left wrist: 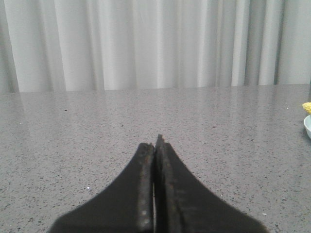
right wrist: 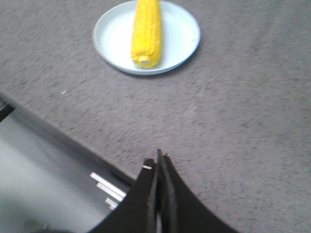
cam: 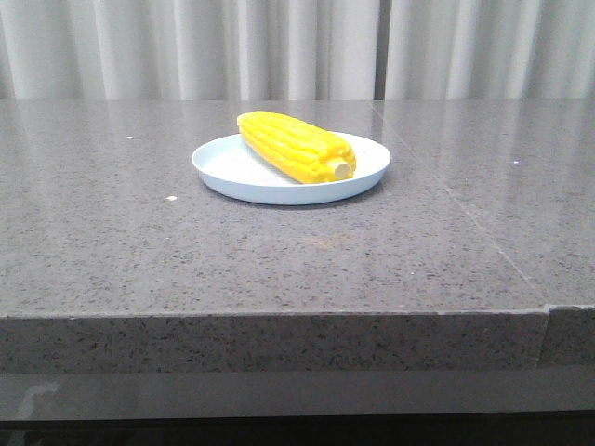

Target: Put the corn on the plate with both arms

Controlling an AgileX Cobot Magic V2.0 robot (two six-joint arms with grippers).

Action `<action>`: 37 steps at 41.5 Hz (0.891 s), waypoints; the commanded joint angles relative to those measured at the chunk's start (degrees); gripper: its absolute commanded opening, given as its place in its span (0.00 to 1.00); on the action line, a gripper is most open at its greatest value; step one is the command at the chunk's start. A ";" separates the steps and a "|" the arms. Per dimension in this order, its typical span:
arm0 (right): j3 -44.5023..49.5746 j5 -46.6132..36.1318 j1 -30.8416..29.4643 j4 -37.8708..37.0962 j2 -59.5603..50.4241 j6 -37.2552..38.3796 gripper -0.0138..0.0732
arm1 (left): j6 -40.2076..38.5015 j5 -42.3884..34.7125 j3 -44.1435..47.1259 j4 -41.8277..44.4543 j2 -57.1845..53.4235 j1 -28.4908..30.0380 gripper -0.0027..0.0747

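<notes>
The corn [cam: 296, 146] lies on the plate [cam: 223, 167], slanting from far left to near right with its pale stub end toward the near right, its body resting inside the low rim so it has nowhere to roll. Judged from that, the task looks finished. The plate sits toward the far middle of the counter [cam: 279, 251].

Neither arm shows in the front view. The left tool [left wrist: 155, 145] is clenched with nothing between its fingers, hovering high over bare counter with the plate's edge just visible at the side of its view. The right tool [right wrist: 158, 162] is also clenched and empty, held above the counter's near edge, well apart from the plate.

The counter is dark grey speckled stone, glossy, with a seam on the right. Pale pleated curtains [cam: 279, 46] close the room behind.
</notes>
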 commanded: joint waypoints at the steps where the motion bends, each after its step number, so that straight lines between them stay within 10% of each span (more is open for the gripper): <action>1: 4.03 -10.17 -5.63 -0.84 -4.17 -0.35 0.08 | -0.32 -4.78 0.14 -0.11 -1.07 0.09 0.01; 26: 45.80 -49.25 -23.28 -0.68 -32.59 -0.30 0.08 | -0.32 -4.78 0.14 -0.11 -1.07 0.09 0.01; 37: 46.03 -48.45 -23.60 -0.62 -32.53 -0.30 0.08 | -0.32 -4.78 0.14 -0.11 -1.07 0.09 0.01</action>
